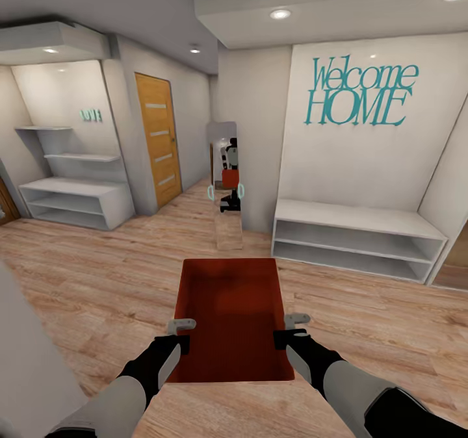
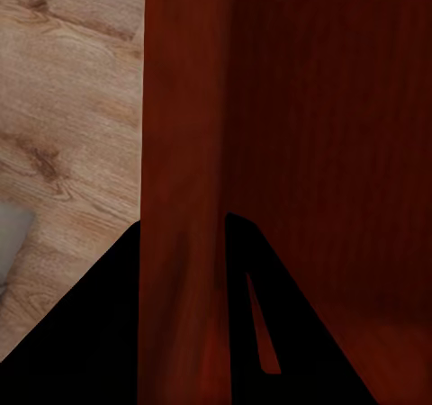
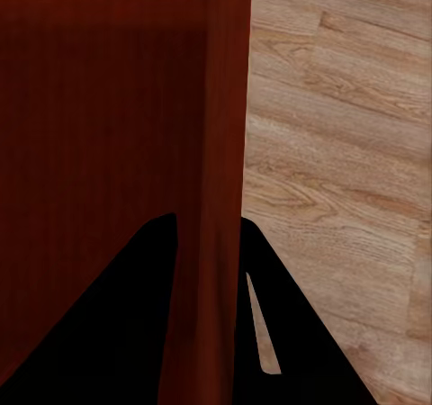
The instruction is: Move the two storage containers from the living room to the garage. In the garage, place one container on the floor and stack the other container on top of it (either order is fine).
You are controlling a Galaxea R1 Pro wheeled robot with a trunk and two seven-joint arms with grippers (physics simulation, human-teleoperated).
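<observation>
I have 1 bin (image 1: 231, 308) held out in front of me, low and central, above the wood floor (image 1: 97, 275). It is red-orange, open on top, and I can see nothing inside it.

My left gripper (image 1: 181, 333) is clamped on the bin's left wall near the near corner. In the left wrist view the wall (image 2: 184, 198) runs between the 2 dark fingers (image 2: 99, 333), 1 outside and 1 inside the bin, pressed against it. My right gripper (image 1: 291, 329) grips the right wall the same way; the right wrist view shows that wall (image 3: 220, 153) pinched between its 2 fingers (image 3: 288, 333), with plank floor on the outer side.

I am in a hallway. Ahead and right is a white wall with a teal "Welcome HOME" sign (image 1: 361, 92) above a low white shelf unit (image 1: 354, 240). Straight ahead, far, a tall mirror (image 1: 225, 184) leans at a wall corner and reflects my robot with a red shape at its front. To the left is a wood door (image 1: 158, 139) with frosted strips, and farther left more white shelves (image 1: 75, 197). Recessed ceiling lights (image 1: 280, 14) are on.
</observation>
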